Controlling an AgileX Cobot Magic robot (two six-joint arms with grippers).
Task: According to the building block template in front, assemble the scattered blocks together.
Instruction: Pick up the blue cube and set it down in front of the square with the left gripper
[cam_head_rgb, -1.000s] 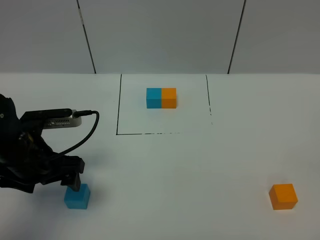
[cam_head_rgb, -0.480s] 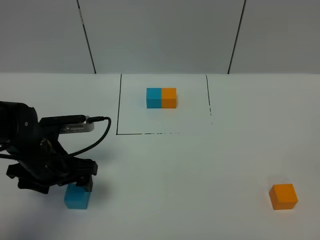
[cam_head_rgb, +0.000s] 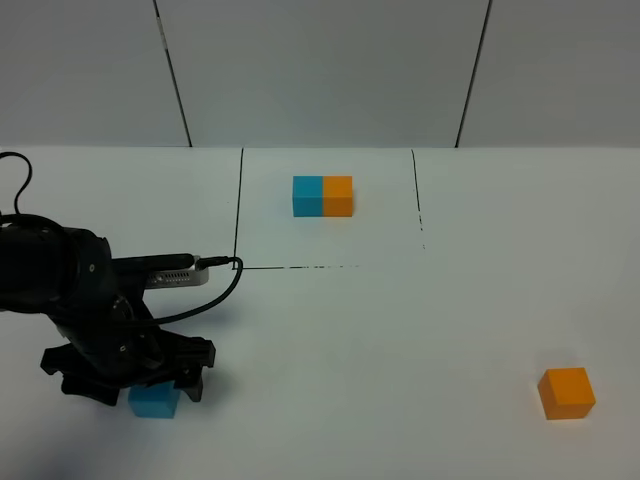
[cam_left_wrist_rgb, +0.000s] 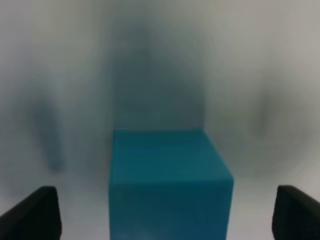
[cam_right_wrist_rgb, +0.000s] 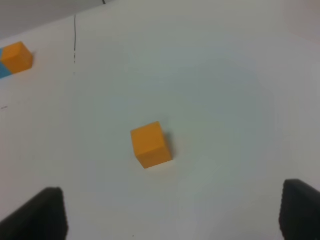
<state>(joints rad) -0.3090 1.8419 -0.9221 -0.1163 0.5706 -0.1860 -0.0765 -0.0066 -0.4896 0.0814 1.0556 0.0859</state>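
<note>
The left gripper (cam_head_rgb: 152, 380) is set low over the blue cube (cam_left_wrist_rgb: 170, 182), which rests on the worktop (cam_head_rgb: 400, 330) at the near left. Its jaws are spread wide on either side of the cube, with clear gaps and no contact. The right gripper (cam_right_wrist_rgb: 167, 215) is held high and well back from the orange cube (cam_right_wrist_rgb: 150, 145) at the near right, its jaws likewise open and empty. The template (cam_head_rgb: 322, 196) lies well apart from both, inside its black-lined square.

If the jaws are closed off-centre, the cube could be nudged or twisted rather than gripped. If they are closed too high, it could be pinched out.

Compared with one second ago, the left gripper has been carried rightward and down over the cube. The cubes are unmoved.
</note>
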